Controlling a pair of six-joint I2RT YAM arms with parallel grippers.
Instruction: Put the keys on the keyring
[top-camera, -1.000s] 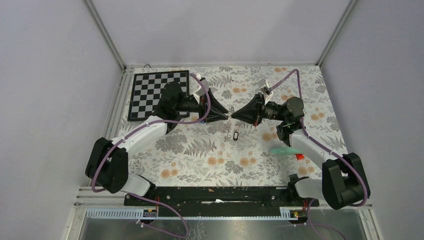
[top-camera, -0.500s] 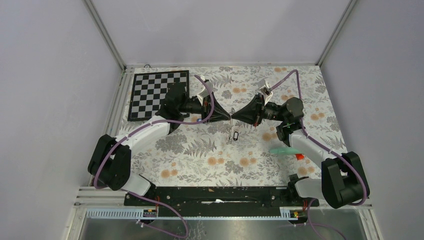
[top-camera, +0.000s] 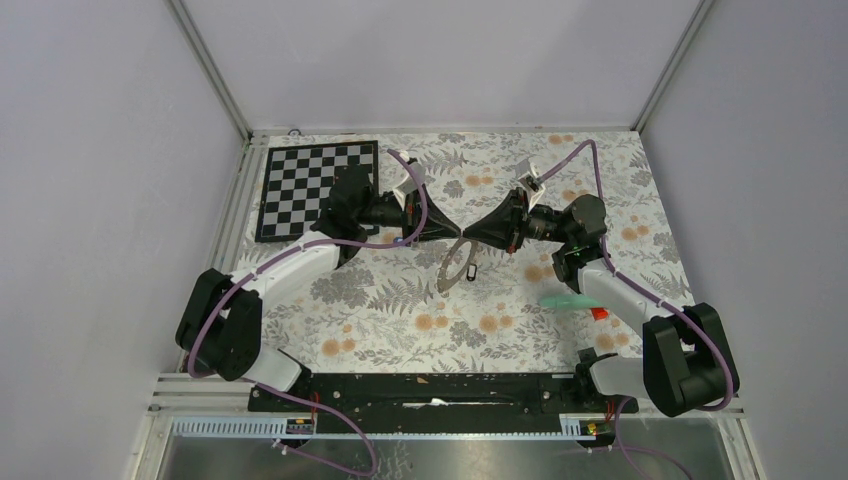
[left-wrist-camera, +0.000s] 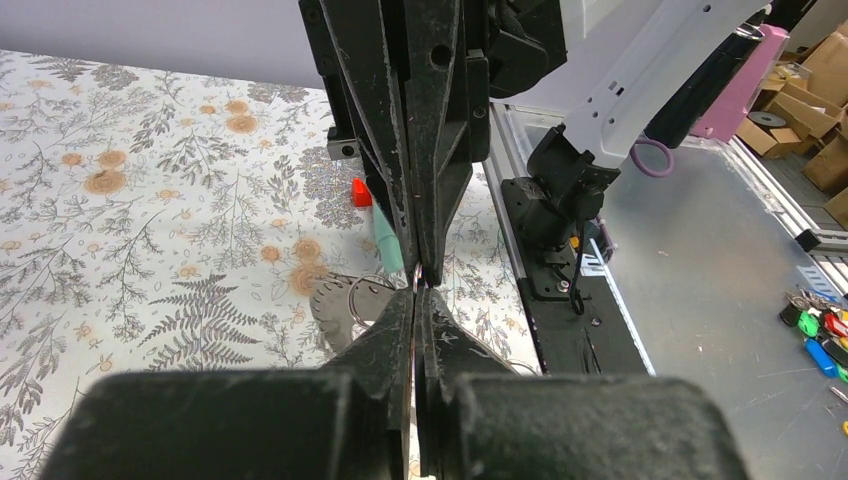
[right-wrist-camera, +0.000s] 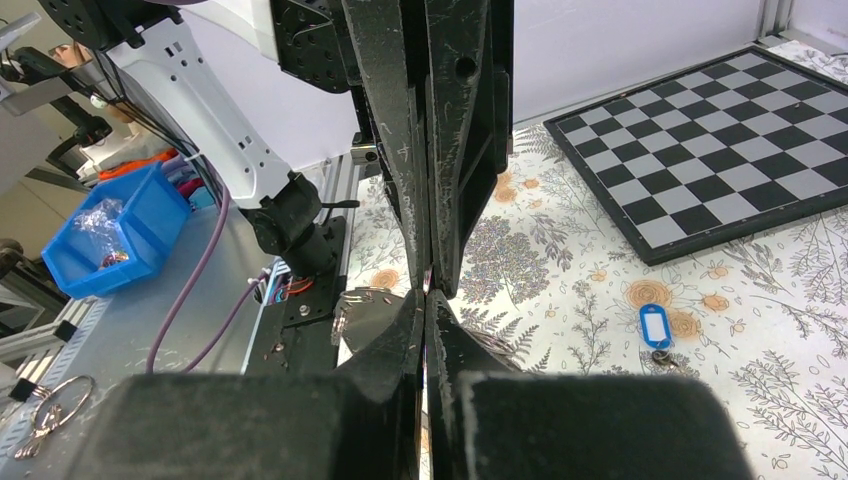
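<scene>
The left gripper (top-camera: 456, 232) and the right gripper (top-camera: 470, 232) meet tip to tip. The jaws of both are pressed together on the rim of the keyring (top-camera: 452, 268), which hangs at 7 o'clock below them.

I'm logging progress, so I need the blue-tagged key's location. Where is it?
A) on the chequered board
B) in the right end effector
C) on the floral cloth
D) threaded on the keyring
C: the blue-tagged key lies flat on the floral cloth, apart from the keyring.
</scene>
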